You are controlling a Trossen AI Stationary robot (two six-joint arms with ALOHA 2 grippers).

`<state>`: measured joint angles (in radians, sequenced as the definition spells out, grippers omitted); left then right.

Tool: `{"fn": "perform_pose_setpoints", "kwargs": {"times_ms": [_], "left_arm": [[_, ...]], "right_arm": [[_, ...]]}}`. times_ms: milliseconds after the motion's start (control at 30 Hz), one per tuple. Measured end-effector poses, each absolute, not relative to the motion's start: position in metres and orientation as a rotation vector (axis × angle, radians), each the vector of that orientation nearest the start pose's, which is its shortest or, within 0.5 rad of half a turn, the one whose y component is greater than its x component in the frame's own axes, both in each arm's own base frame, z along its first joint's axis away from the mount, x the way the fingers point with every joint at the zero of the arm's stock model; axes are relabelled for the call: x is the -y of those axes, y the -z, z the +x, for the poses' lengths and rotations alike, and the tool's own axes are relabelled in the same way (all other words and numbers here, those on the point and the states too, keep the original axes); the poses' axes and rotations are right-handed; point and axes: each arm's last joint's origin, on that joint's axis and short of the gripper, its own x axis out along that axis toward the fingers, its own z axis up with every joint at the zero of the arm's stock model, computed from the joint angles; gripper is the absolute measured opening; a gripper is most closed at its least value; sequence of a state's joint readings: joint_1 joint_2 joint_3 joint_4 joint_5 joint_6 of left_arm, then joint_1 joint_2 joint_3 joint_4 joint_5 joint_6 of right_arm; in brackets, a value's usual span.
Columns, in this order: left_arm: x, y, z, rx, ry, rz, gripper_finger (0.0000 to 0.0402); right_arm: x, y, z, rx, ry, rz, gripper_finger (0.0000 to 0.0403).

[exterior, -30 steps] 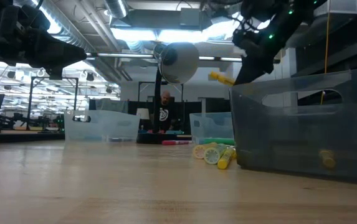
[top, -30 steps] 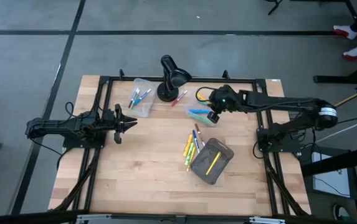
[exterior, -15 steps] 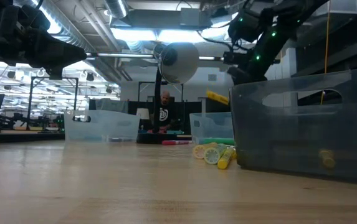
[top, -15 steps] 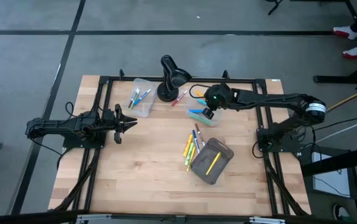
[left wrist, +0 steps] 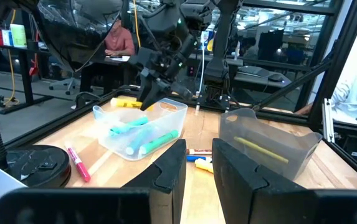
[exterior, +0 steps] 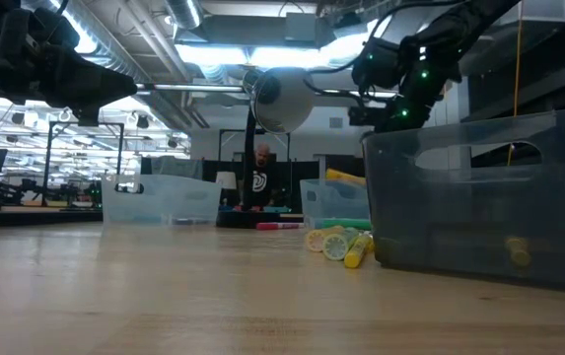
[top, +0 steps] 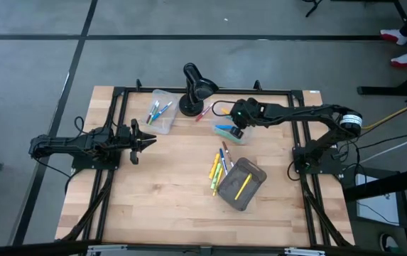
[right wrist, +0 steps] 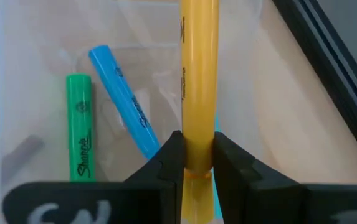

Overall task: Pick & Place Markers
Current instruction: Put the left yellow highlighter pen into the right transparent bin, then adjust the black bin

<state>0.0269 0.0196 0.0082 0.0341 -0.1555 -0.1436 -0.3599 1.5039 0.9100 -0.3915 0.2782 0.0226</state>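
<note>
A: Where's the yellow marker (right wrist: 199,81)?

B: Clamped between the two fingers of the right gripper (right wrist: 196,157), held over the clear bin (top: 229,132) at the back right of the table. In the right wrist view a green marker (right wrist: 79,127) and a blue marker (right wrist: 123,101) lie in that bin beneath it. From the left wrist view the yellow one pokes out sideways just above the bin's rim.

A: And the others?

B: A loose cluster of markers (top: 219,166) lies on the wood near the middle, just beside the grey bin (top: 242,184), which has one yellow pen (top: 243,186) inside. A second clear bin (top: 160,112) at the back left holds a few more, and a pink marker (top: 204,112) lies by the base of the black desk lamp (top: 196,87).

A: The left arm?

B: The left gripper (top: 146,139) hovers at the left side of the table, its fingers a narrow gap apart with nothing between them
</note>
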Motion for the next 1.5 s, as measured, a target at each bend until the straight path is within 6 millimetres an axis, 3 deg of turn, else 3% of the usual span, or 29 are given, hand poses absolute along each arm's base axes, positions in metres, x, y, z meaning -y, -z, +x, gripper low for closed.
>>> {"fn": "perform_pose_setpoints", "kwargs": {"times_ms": [733,1100,1300,1500], "left_arm": [[-0.007,-0.168,0.098,0.036,-0.181,-0.145,0.0072],[-0.007,-0.168,0.098,0.036,-0.181,-0.145,0.0072],[-0.007,-0.168,0.098,0.036,-0.181,-0.145,0.0072],[-0.007,-0.168,0.098,0.036,-0.18,-0.145,0.0072]], "right_arm": [[0.108,-0.196,0.265,-1.061,0.592,0.088,0.0096],[0.108,-0.197,0.265,-1.021,0.652,0.194,0.0189],[0.104,-0.214,0.281,-0.906,0.608,0.239,0.0206],[0.073,-0.246,0.308,-0.75,0.487,0.19,0.0206]]}}
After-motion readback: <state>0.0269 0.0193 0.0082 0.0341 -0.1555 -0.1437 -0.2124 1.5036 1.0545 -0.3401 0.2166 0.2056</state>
